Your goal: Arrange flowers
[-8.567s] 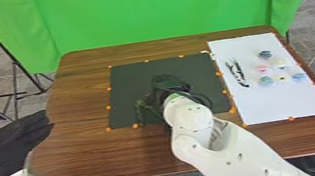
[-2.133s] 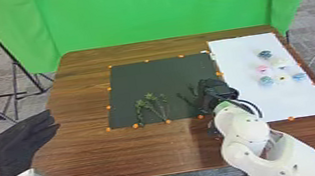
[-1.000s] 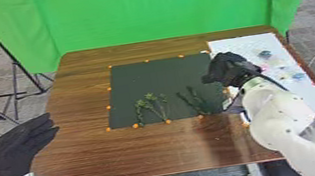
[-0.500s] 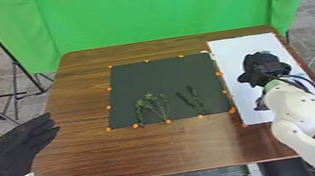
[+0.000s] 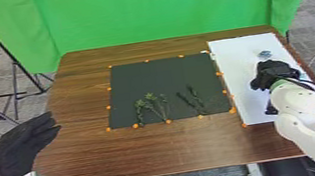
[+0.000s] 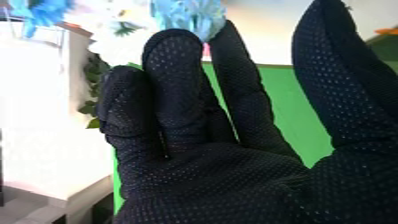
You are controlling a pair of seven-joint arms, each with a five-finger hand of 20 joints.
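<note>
Going left to right: black tripod [image 5: 17, 71] stands off the table's left side. My left hand [image 5: 19, 147] hangs by the left edge of the brown table [image 5: 84, 162], fingers relaxed and extended, nothing in it. Black mat [image 5: 165, 74] is next, orange markers round its border. On its near half, left of centre, lie the green stems [image 5: 152, 106], leafy ends mostly pointing away from me; darker sprigs [image 5: 197, 104] lie to their right, apart from them. Both are well to the left of my right hand [image 5: 273, 72], which is over the white sheet [image 5: 237, 56]. Blue flower [image 5: 264, 54] is on that sheet, just past the hand on the far side. Right wrist view: right hand [image 6: 213, 175] is part open, fingers curled, thumb spread away, no grip on anything. From that camera, a deeper blue bloom [image 6: 40, 12] and a white flower [image 6: 124, 20] sit beyond the fingers, with some leaves [image 6: 91, 85] partly behind them. Pale blue bloom [image 6: 187, 17] is right at the fingertips; can't tell if they touch. Green curtain [image 5: 160, 9] is up behind the table.
</note>
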